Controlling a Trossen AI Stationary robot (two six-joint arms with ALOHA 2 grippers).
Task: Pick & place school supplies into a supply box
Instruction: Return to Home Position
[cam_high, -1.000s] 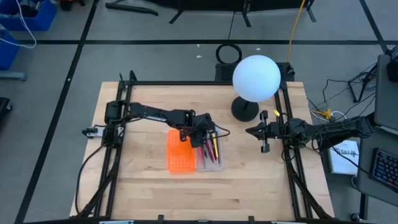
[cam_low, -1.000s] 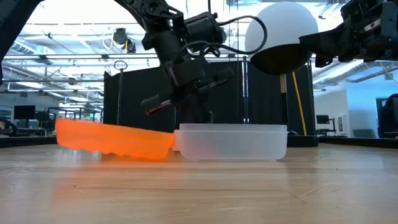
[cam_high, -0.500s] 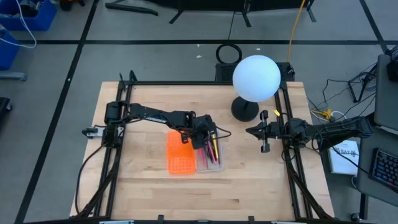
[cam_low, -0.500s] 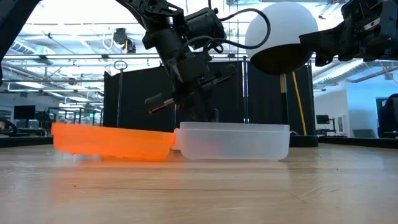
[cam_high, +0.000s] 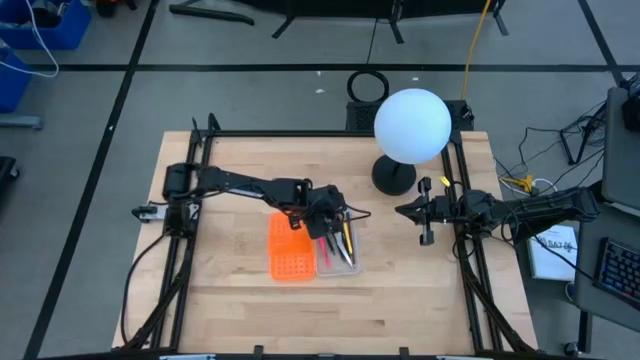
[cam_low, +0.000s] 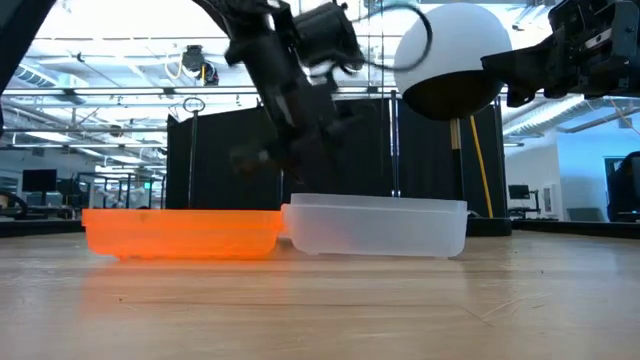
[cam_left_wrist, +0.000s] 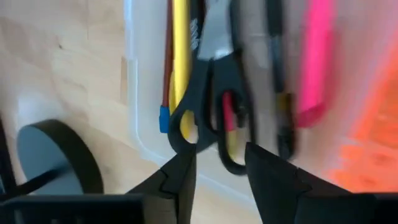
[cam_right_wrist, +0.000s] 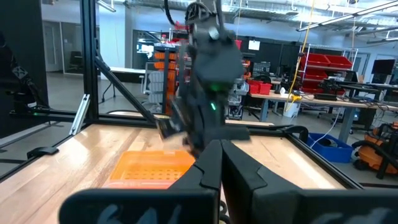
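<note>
The supply box lies open on the table: an orange grid half (cam_high: 291, 250) (cam_low: 180, 232) joined to a translucent tray (cam_high: 350, 268) (cam_low: 380, 228). In the tray lie the black-handled scissors (cam_left_wrist: 214, 93), a yellow pencil (cam_left_wrist: 180, 50), a reddish-brown one (cam_left_wrist: 168, 56), a black pen (cam_left_wrist: 273, 74) and a pink pen (cam_left_wrist: 317, 56). My left gripper (cam_high: 332, 222) (cam_left_wrist: 221, 158) hovers open above the tray's far end, over the scissors' handles. My right gripper (cam_high: 398, 211) (cam_right_wrist: 221, 155) waits shut in the air near the right edge.
A white globe lamp (cam_high: 411, 125) stands on a dark round base (cam_high: 393, 178) (cam_left_wrist: 56, 155) just beyond the tray's far end, between the two arms. Black frame rails run along the table's left, right and far sides. Bare wood lies toward the near edge.
The orange half, tilted with its outer edge raised a second ago, has come down and now lies flat on the table. My left gripper has risen above the tray and drifted slightly toward the near edge.
</note>
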